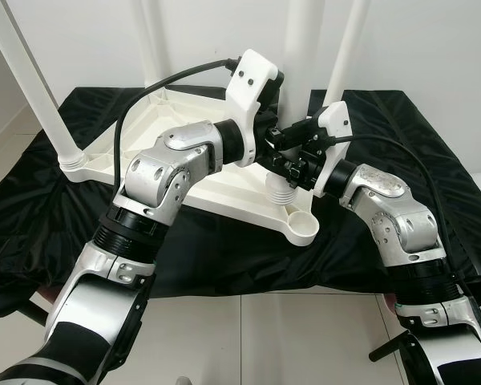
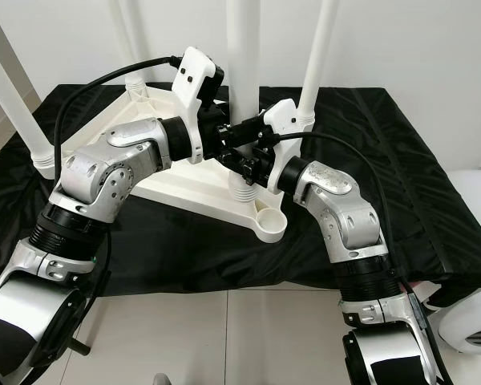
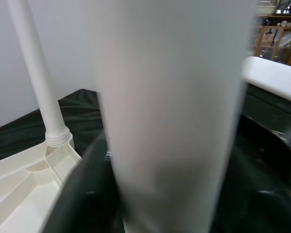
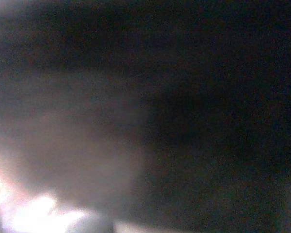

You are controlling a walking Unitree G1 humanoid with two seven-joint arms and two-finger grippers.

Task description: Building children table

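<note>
While the white table top (image 1: pixel 168 152) lies upside down on the black cloth (image 1: pixel 401 160), its underside faces up so that legs can be seated from above. At far left, one fitted leg (image 1: pixel 40 88) stands upright in its corner socket. Moving right, the left gripper (image 2: pixel 224 136) is closed around the middle leg (image 2: pixel 242 56), judged to steady it vertical over its threaded base (image 1: pixel 282 192); the left wrist view confirms the leg pressed close between the black fingers (image 3: pixel 87 194). Opposite, the right gripper (image 2: pixel 252 156) meets the same leg low down; its grip cannot be told. Nearest the robot, one corner socket (image 1: pixel 303 226) remains empty, so a leg is likely outstanding.
</note>
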